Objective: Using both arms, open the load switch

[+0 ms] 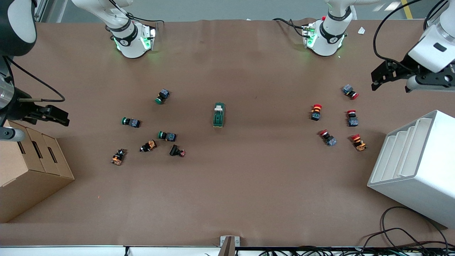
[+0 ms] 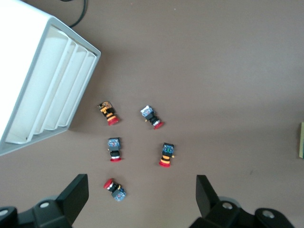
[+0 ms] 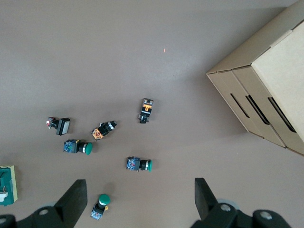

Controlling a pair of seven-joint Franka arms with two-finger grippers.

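Note:
The load switch (image 1: 219,115) is a dark green block with a white toggle at its end toward the robots' bases. It lies flat at the middle of the table, touching nothing. It also shows at the edge of the right wrist view as the load switch (image 3: 7,185). My left gripper (image 1: 375,81) hangs open and empty in the air at the left arm's end of the table, over a red push button (image 2: 115,188). My right gripper (image 1: 65,119) is open and empty too, up beside the cardboard box and over a green push button (image 3: 100,205). Both arms are well away from the switch.
Several red push buttons (image 1: 316,111) lie toward the left arm's end, next to a white slotted rack (image 1: 416,167). Green, orange and black push buttons (image 1: 167,136) are scattered toward the right arm's end, near a cardboard box (image 1: 28,170). Cables (image 1: 408,238) trail below the rack.

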